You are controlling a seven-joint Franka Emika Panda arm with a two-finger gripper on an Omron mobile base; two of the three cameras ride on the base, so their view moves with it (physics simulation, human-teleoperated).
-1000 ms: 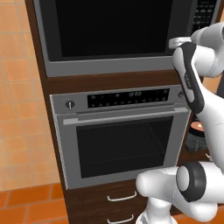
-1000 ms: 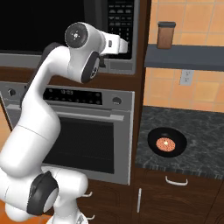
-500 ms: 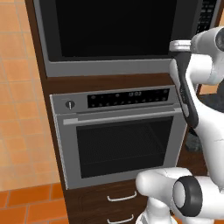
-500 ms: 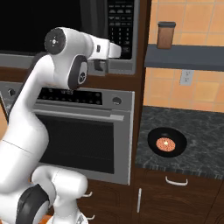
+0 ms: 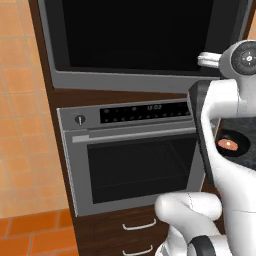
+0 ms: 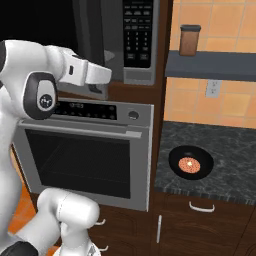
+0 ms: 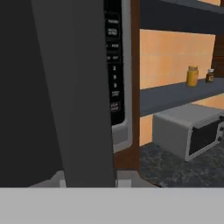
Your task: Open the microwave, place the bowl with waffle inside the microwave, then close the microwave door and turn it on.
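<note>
Gripper point(image 6: 100, 90) seemingly pinching the microwave door's point(image 7: 74, 92) edge – slightly ajar – to swing it open; bowl point(image 6: 190, 162) with waffle point(image 6: 189, 164) waits on the counter point(image 6: 230, 150).

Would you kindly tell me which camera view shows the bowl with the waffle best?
The right base view: the bowl sits whole on the dark counter, waffle inside. The left base view shows it partly behind the arm. The hand view looks at the microwave keypad.
</note>
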